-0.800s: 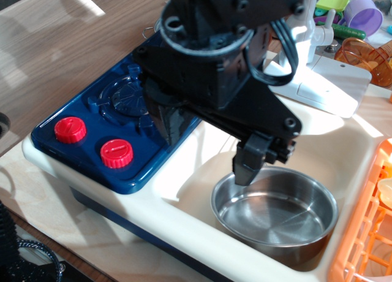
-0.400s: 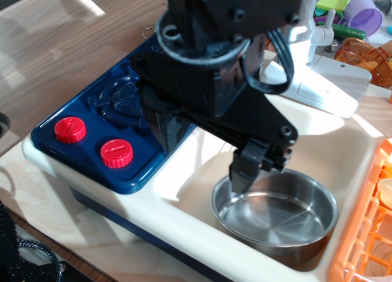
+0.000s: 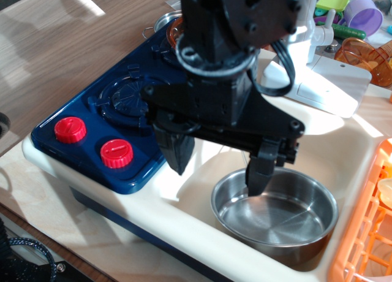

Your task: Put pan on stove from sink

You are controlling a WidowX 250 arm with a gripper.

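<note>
The shiny steel pan lies in the cream sink, at its front right. My black gripper hangs over the sink with its jaws wide open. One finger reaches just inside the pan's left rim. The other finger hangs left of the pan, near the stove's edge. Nothing is held. The dark blue stove with two red knobs lies left of the sink. The arm hides the stove's back burner.
A white faucet stands behind the sink. An orange dish rack borders the sink on the right. A steel pot sits behind the stove. A purple cup and orange plastic ware lie at the back right.
The gripper has turned and shifted right. Its near finger has moved from the pan's left edge to inside the rim, and the other finger now shows left of the pan. The pan has not moved.
</note>
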